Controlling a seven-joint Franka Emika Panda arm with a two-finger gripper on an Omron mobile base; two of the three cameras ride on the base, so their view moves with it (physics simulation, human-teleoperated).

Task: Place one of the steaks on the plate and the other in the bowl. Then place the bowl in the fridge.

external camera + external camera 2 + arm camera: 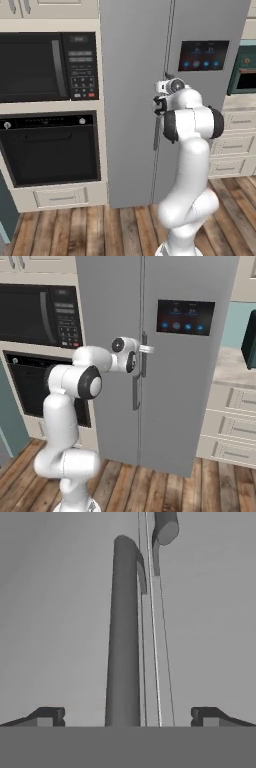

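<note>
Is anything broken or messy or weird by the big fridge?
Nothing stands out. The fridge has both doors shut, its handles straight, its screen lit. The open end effector sits at a handle, one finger each side. Microwave and oven look normal.

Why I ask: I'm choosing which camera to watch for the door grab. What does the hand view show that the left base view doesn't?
Hand view: the open gripper, jaws either side of the right door's handle, and the seam between the doors.

Left base view: the whole fridge, its touchscreen panel, the microwave, oven and wooden floor.

Both: the grey fridge doors and handles.
</note>
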